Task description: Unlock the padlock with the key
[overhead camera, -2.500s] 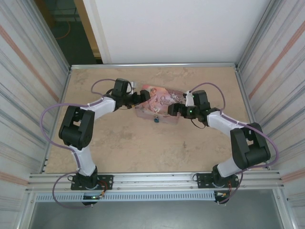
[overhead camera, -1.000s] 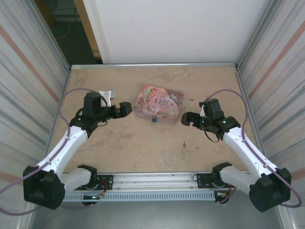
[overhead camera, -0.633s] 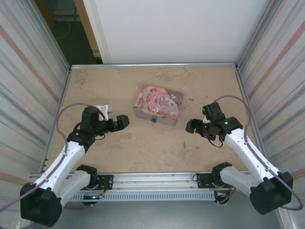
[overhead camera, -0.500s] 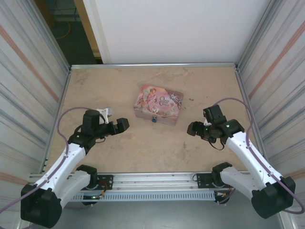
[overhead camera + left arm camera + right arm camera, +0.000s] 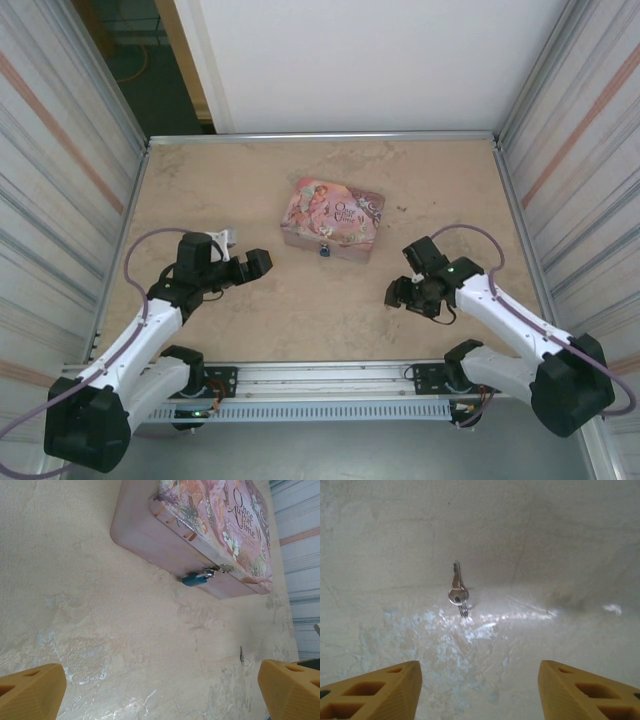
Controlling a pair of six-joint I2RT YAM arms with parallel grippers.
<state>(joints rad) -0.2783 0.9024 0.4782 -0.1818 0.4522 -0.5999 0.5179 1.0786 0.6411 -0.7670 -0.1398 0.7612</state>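
The padlock [image 5: 194, 579], blue-bodied with a pale shackle, hangs on the clasp at the front of the pink tin [image 5: 200, 525]; from above the padlock [image 5: 326, 250] shows at the tin's [image 5: 333, 215] near edge. The key [image 5: 457, 586], a thin metal sliver on a small ring, lies flat on the table just ahead of my right gripper [image 5: 480, 692], whose orange fingers [image 5: 375, 692] stand apart with nothing between them. In the left wrist view the key [image 5: 241, 655] lies to the lower right. My left gripper [image 5: 258, 263] is open, left of the tin and apart from it.
The tan tabletop [image 5: 300, 320] is walled by metal rails and ribbed side panels [image 5: 60, 230]. The right gripper [image 5: 398, 296] hovers low over the table right of centre, nearer the front than the tin. Open table lies between both arms.
Both arms have drawn back from the tin. The right arm then swung toward the near side, down over the key, and its jaws narrowed somewhat. The left arm has barely moved lately.
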